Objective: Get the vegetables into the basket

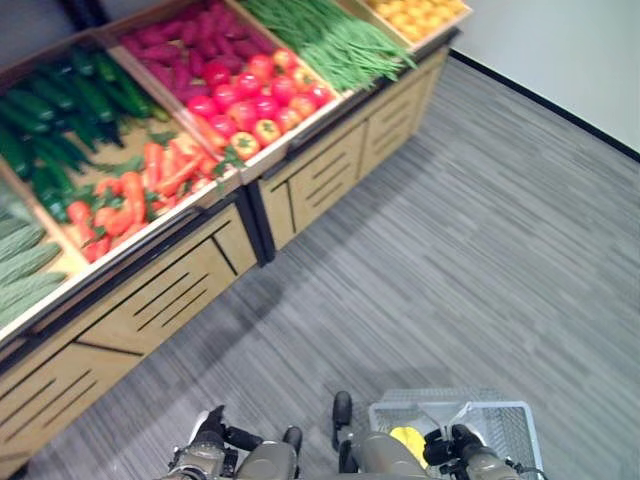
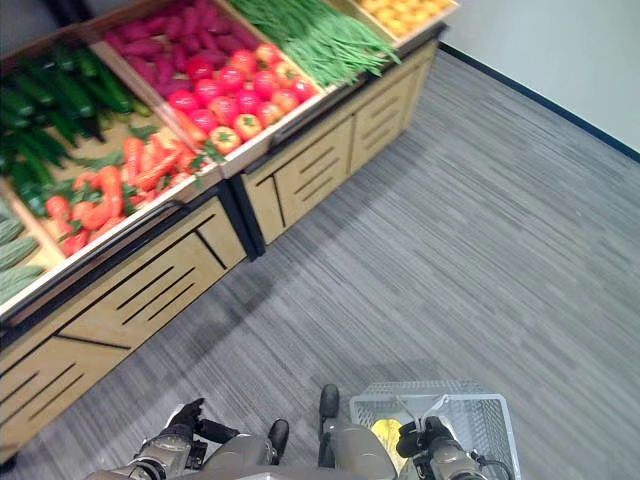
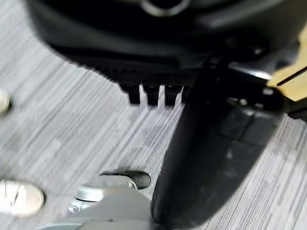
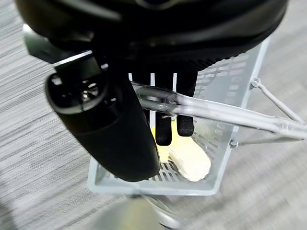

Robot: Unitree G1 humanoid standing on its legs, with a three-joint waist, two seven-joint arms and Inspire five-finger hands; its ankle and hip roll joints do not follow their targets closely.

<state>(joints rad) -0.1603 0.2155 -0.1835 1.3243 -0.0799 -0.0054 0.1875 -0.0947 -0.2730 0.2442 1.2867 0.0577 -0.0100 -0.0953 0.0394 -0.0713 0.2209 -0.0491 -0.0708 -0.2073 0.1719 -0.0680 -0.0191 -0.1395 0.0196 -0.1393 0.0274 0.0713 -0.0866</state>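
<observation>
One yellow vegetable [image 4: 189, 160] lies on the floor of the grey basket [image 4: 240, 79], just below the fingertips of the right hand [image 4: 165, 103]. That hand's fingers are curled over the basket's clear handle bar [image 4: 216, 112], with the thumb [image 4: 108, 127] on the near side of the bar, so the hand grips the handle and the basket hangs beneath it. In the head views the basket [image 1: 505, 415] sits at the right hand's [image 1: 462, 445] side, above grey carpet [image 1: 430, 260].

The left hand [image 3: 158, 62] hangs over the carpet, away from the basket. Its fingers are spread open and its thumb [image 3: 201, 163] juts forward; it holds nothing.

Ahead of both hands and off to the left stands one long wooden produce stand [image 1: 190, 275] with slatted fronts. Its bins carry dark cucumbers [image 1: 60, 110], carrots [image 1: 165, 165], purple sweet potatoes [image 1: 185, 45], red tomatoes, green beans [image 1: 335, 40], orange fruit [image 1: 420, 15] at the far end and pale green gourds [image 1: 20, 265] at the near end. They are too many to count.
</observation>
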